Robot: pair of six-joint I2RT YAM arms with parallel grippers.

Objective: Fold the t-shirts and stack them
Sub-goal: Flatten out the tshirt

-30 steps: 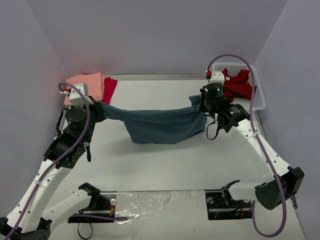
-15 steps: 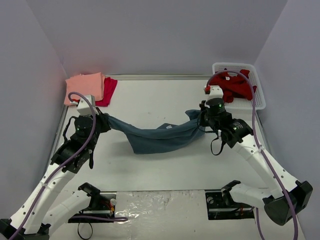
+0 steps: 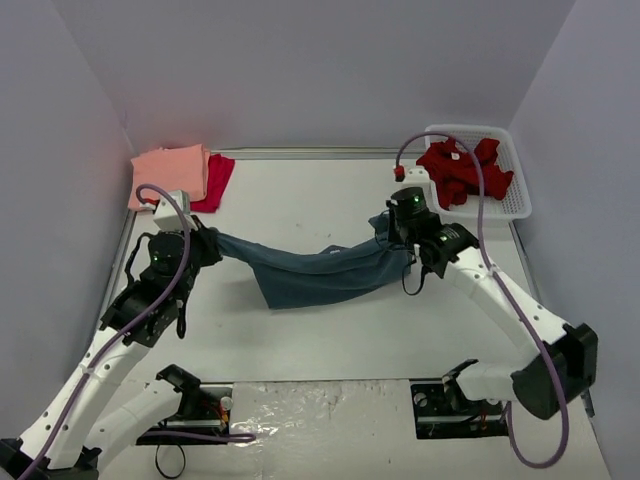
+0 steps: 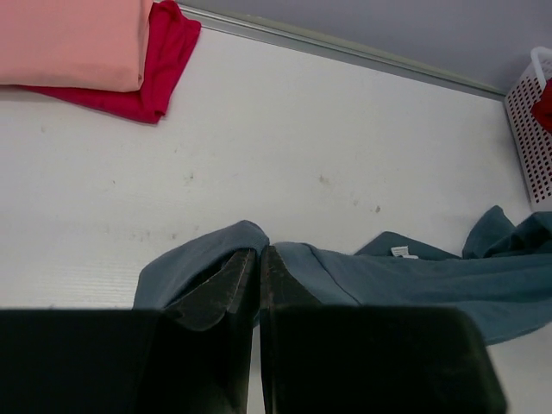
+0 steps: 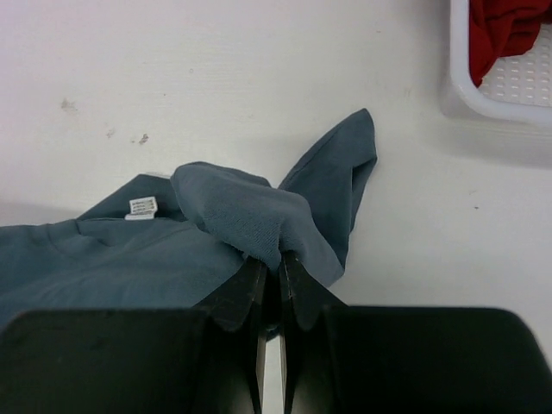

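Observation:
The slate-blue t-shirt (image 3: 320, 272) hangs stretched between my two grippers over the table's middle, sagging to the surface. My left gripper (image 3: 207, 243) is shut on its left end (image 4: 203, 259). My right gripper (image 3: 392, 228) is shut on a bunched fold at its right end (image 5: 246, 216). A white label (image 5: 141, 206) shows on the cloth. The salmon-pink shirt (image 3: 172, 172) lies folded on the crimson shirt (image 3: 216, 180) at the back left; both show in the left wrist view (image 4: 69, 39). The dark red shirt (image 3: 462, 172) is crumpled in the basket.
The white lattice basket (image 3: 518, 195) stands at the back right; its corner shows in the right wrist view (image 5: 457, 86) and its edge in the left wrist view (image 4: 528, 129). A metal strip (image 3: 300, 153) runs along the table's back edge. Grey walls enclose three sides.
Both grippers came down and toward the near side with the blue shirt, which now sags onto the table. In the last half second the right gripper shifted slightly left and back.

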